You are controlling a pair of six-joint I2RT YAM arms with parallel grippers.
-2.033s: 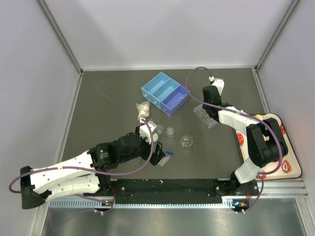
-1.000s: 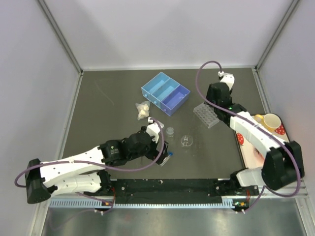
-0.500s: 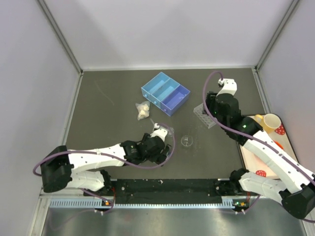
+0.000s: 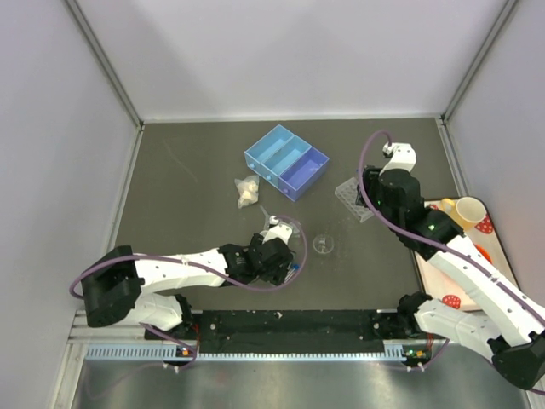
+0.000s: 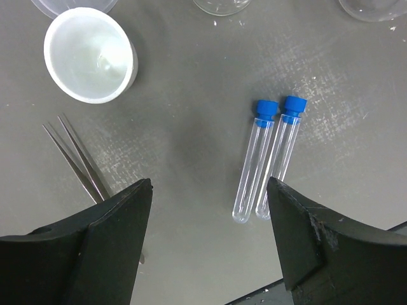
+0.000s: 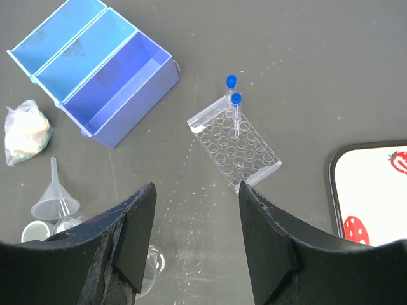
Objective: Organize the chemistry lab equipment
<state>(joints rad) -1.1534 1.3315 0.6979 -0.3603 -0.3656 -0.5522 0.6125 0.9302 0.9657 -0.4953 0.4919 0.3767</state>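
Two blue-capped test tubes (image 5: pixel 270 159) lie side by side on the table; a blue tip of them shows by the left hand from above (image 4: pixel 293 267). My left gripper (image 5: pixel 210 210) hovers open over the table just left of them (image 4: pixel 281 258). A clear holed rack (image 6: pixel 234 143) holds two upright blue-capped tubes (image 6: pixel 234 95) at its far corner; the rack also shows in the top view (image 4: pixel 352 196). My right gripper (image 6: pixel 196 216) is open and empty above the table near the rack (image 4: pixel 381 189). A small funnel (image 6: pixel 54 200) and a round clear dish (image 4: pixel 323 244) stand between the arms.
A blue three-part box (image 4: pixel 287 160) sits at the back. A small white bag (image 4: pixel 247 191) lies left of it. A white cup (image 5: pixel 90 54) and metal tweezers (image 5: pixel 76 162) lie by the left hand. The strawberry tray (image 6: pixel 375 184) with a yellow mug (image 4: pixel 468 209) is at the right.
My left gripper has moved down, close to the table by the lying tubes. My right arm has swung out rightward and its hand has risen above the rack.
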